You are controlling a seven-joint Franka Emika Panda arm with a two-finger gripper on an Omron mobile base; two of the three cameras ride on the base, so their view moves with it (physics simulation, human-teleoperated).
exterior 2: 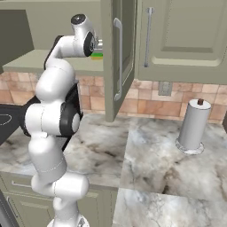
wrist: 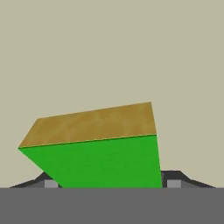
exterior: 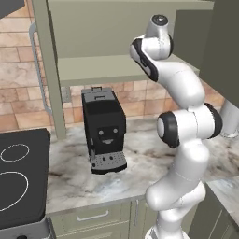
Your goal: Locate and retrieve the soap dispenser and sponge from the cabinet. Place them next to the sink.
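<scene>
Hand view puts the flat green sponge with its yellowish-brown lower layer (wrist: 96, 151) directly ahead of me and very close, lying between my two dark fingertips (wrist: 109, 184), one showing at each lower corner of it. Its long axis runs across my view, roughly along the line from finger to finger, the left end skewed a little away. My jaws stand apart on either side of it; whether the pads already touch it I cannot tell.

From the right base view, my gripper (exterior 2: 98, 45) is inside the sage-green wall cabinet (exterior 2: 119, 57), with the sponge (exterior 2: 97, 56) on the inner shelf just below it. The open door hangs close on one side, so I judge the way out is straight back toward me, over the marbled counter (exterior 2: 150, 164).
</scene>
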